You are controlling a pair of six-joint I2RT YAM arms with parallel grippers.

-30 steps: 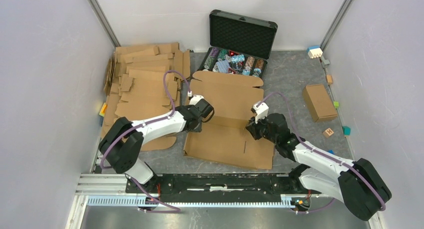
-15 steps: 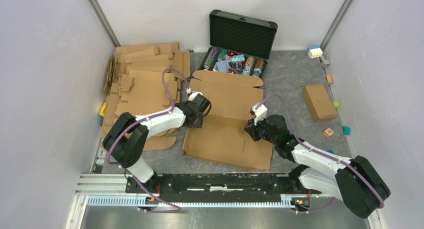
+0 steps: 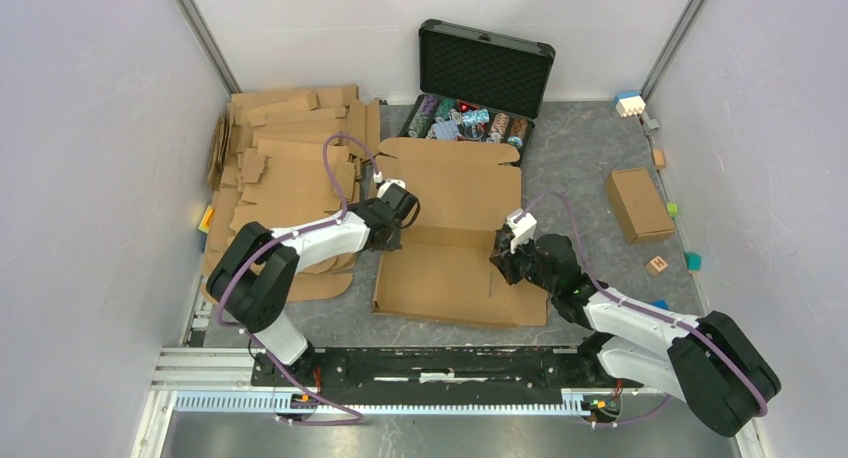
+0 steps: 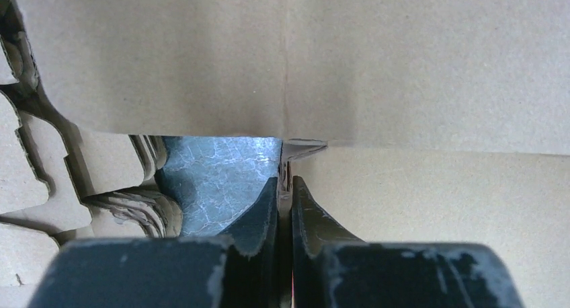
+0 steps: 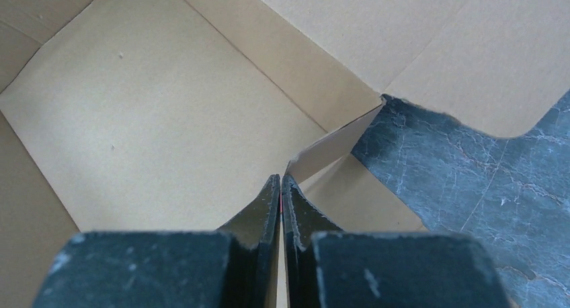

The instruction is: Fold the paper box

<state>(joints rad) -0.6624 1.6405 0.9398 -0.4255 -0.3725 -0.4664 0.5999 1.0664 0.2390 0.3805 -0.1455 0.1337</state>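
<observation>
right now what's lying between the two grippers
Only the paper box: its flat brown middle panel spans the stretch from the left gripper to the right gripper, with nothing resting on it. The top view shows this.

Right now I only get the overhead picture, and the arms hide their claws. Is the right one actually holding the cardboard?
Observer: Yes. Its wrist camera shows the right gripper shut on a small raised flap of the paper box.
Operator: And the left one?
Observer: The left gripper is closed to a thin slit at a crease on the sheet's edge; whether cardboard sits inside, I cannot tell.
Operator: What's beside it?
Observer: Bare dark marbled table shows just to its left.
</observation>
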